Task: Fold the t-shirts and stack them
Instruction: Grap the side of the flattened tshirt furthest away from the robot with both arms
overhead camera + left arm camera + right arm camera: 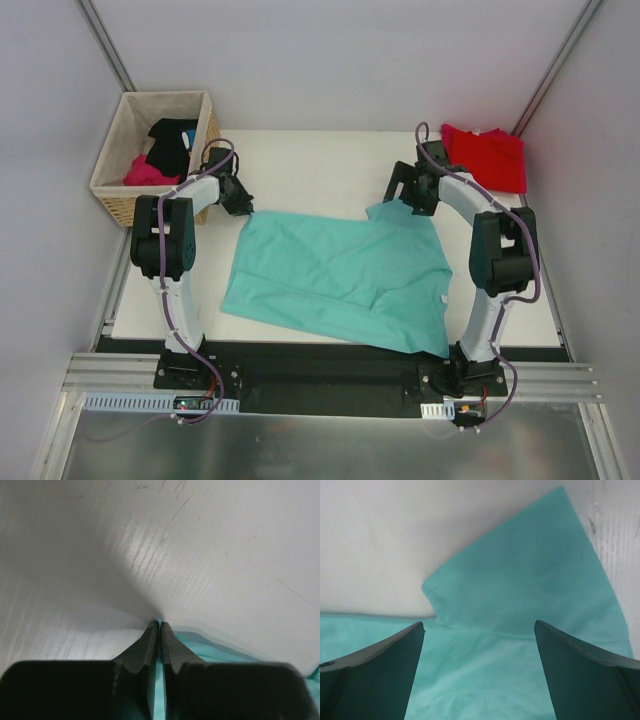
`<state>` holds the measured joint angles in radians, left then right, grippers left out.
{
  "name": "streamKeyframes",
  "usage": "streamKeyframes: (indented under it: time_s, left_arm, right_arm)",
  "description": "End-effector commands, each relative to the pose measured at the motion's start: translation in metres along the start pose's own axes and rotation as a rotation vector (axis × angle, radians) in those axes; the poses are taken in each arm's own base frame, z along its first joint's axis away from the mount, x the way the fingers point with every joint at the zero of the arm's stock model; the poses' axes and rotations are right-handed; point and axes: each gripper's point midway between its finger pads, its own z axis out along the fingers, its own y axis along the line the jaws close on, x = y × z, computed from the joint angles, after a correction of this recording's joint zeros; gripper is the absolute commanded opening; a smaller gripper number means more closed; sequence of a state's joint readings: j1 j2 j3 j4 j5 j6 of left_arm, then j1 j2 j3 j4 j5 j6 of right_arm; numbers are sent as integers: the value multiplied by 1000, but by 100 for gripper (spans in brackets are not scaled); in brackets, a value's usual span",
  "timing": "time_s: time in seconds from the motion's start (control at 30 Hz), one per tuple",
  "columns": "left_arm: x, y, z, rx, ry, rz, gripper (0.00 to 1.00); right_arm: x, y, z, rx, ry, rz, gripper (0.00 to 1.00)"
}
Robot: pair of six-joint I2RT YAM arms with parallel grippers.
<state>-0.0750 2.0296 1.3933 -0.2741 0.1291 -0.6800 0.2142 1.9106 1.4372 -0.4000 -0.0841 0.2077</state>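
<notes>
Lying spread out and creased across the middle of the white worktop [310,165], the teal t-shirt [340,275] reaches from the left arm to the right one. The left end effector [243,205] sits at the shirt's far left corner; its wrist view shows the two fingers pressed almost together with a thin strip of teal cloth pinched between them, low against the worktop. The right end effector [418,200] hangs over the shirt's far right sleeve [530,570] with its jaws spread wide, gripping nothing. The red t-shirt [488,155] lies folded in the far right corner, well apart from the teal one. A wicker basket [110,185] in the far left corner holds a black garment [172,140] and a pink garment [148,172].
</notes>
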Motion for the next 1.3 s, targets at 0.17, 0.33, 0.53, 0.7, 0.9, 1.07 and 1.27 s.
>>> streamKeyframes:
  time_s: [0.17,0.33,0.53,0.7,0.9,1.07,1.27]
  left_arm:
    - [10,6,4,-11,39,3,0]
    - [13,7,6,-11,48,-2,0]
    - [15,9,7,-12,49,-6,0]
    - [14,8,5,-9,43,-5,0]
    - [13,6,2,-1,38,-4,0]
    - [15,8,5,-6,44,-11,0]
    - [16,8,8,-4,52,-18,0]
  right_arm:
    - [-53,-48,25,94,-71,99,97]
    - [-65,-59,27,74,-73,126,97]
    - [-77,-53,39,38,-75,136,97]
    - [-79,-59,58,59,-57,151,98]
    - [-89,-59,61,50,-62,177,93]
    - [-77,-63,62,50,-23,207,74]
    - [-59,-68,58,69,5,224,69]
